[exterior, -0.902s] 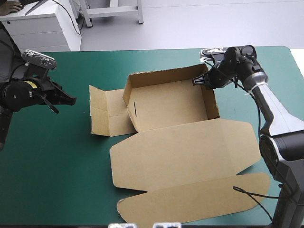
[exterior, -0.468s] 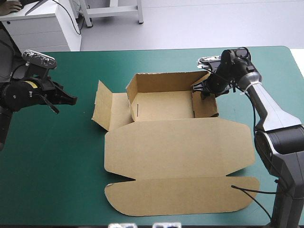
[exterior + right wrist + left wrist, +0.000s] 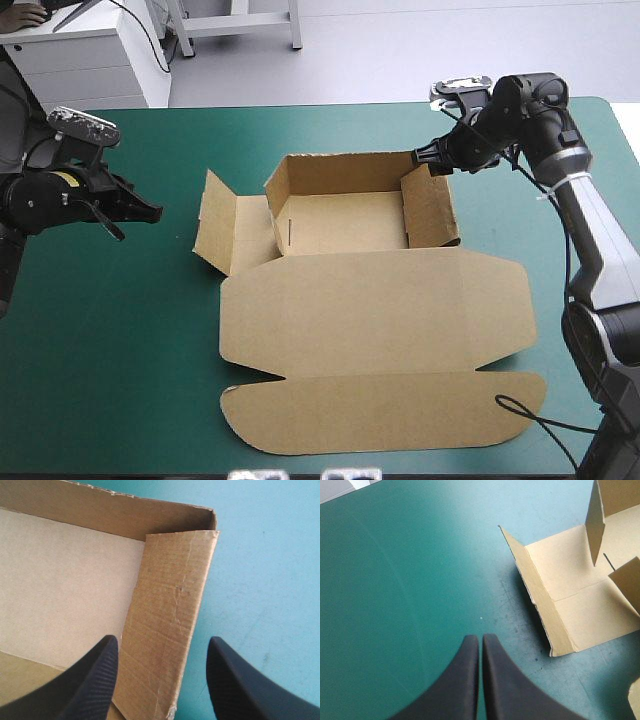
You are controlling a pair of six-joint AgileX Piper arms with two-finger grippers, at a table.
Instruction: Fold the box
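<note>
So the box (image 3: 370, 300) sits mid-table, its tray part running long from 9 to 3 o'clock with the lid flat toward 6. The right gripper (image 3: 430, 160) hangs spread apart and empty at the tray's 1 o'clock corner, with the raised right wall (image 3: 170, 610) lined up between its fingers. The left gripper (image 3: 150, 212) is pinched together on nothing, well off at 9 o'clock over bare teal-green cover (image 3: 120, 330). I'd guess it's the nearer one for the left flap (image 3: 225, 235), which lies splayed outward with lots of open room around it.
</note>
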